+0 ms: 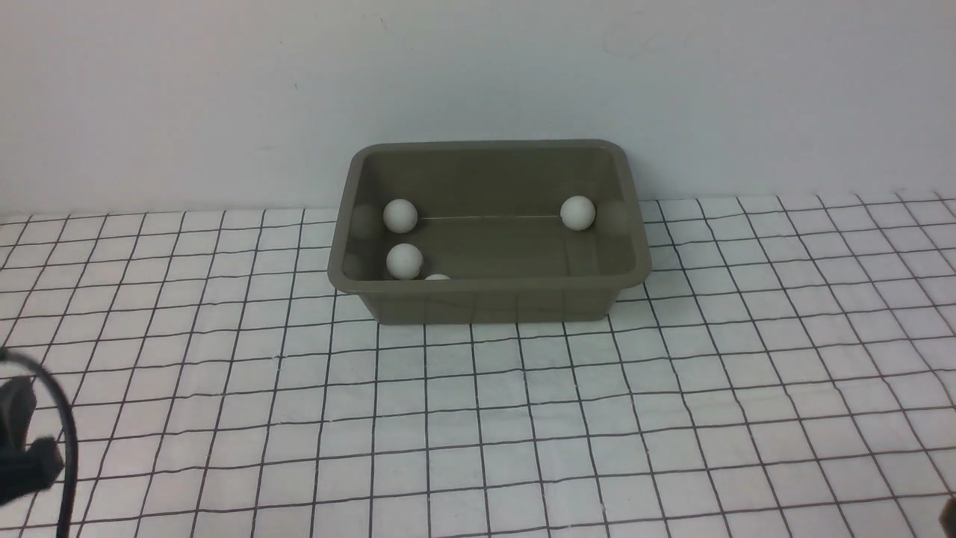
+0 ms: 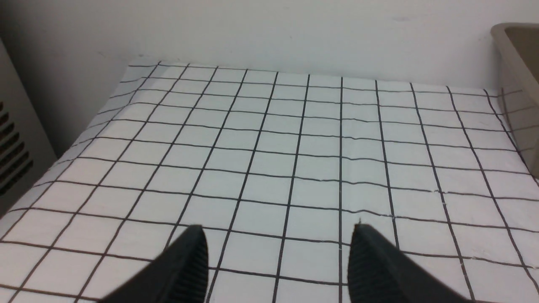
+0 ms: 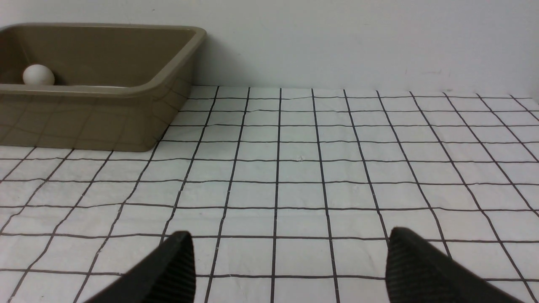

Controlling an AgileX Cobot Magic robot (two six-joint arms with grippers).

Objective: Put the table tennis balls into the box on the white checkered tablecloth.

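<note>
Nearest the lens, front view: my left arm's dark housing and cable [image 1: 30, 441] at the low left corner, over the white checkered tablecloth [image 1: 523, 418]. A sliver of my right side shows at the low right corner; too little to read.

The box [image 1: 489, 288] sits on the cloth at the far middle, close to the wall [image 1: 224, 90]. Inside it:
- ball at far left [image 1: 400, 215], by the left wall
- ball below it [image 1: 405, 261], nearer the front wall
- ball at far right [image 1: 577, 212], by the right wall
- a fourth ball [image 1: 438, 277], only its top showing over the front rim
I count four; whether more lie hidden behind the front wall I cannot tell.

My left end effector [image 2: 278, 261]: fingers spread, nothing between them, bare cloth under them. Box rim [image 2: 516, 50] sits far off at the picture's edge, well apart.

My right end effector [image 3: 290, 265]: fingers spread wide, nothing between them. The box [image 3: 97, 113] lies ahead and to one side, well apart, one ball [image 3: 38, 75] visible over its rim.

Cloth slightly wrinkled. A vented grey panel [image 2: 14, 139] stands beyond the cloth's edge in the left wrist view.
</note>
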